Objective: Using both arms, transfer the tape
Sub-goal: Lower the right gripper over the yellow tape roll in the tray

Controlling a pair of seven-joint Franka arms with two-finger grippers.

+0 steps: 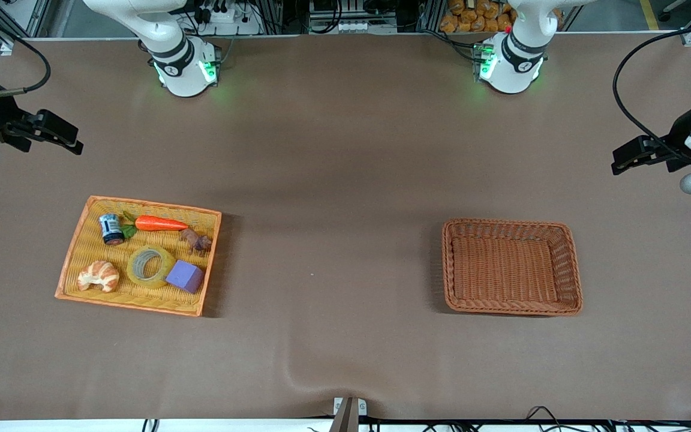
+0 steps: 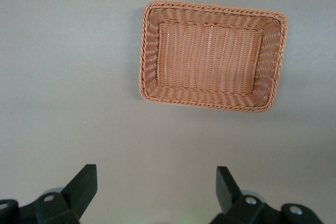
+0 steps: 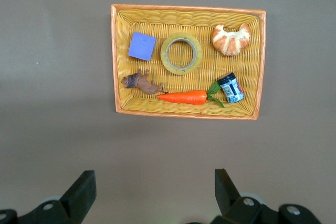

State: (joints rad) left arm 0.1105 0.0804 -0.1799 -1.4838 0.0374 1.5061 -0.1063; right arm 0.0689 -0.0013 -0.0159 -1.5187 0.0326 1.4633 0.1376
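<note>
A brown desk [image 1: 333, 180] is seen, with racks and cables cut off along its robot edge. The tape [image 1: 150, 266] lies flat in a yellow tray [image 1: 75, 252] toward the right arm's end, a purple cube [image 1: 185, 276] close beside it at 4 o'clock, a croissant [image 1: 98, 276] at 9 o'clock. A brown basket [image 1: 567, 240] sits toward the left arm's end. The right gripper [image 3: 152, 192] and left gripper [image 2: 155, 192] are held wide open and empty above bare desk, both arms largely cropped from the front view.
</note>
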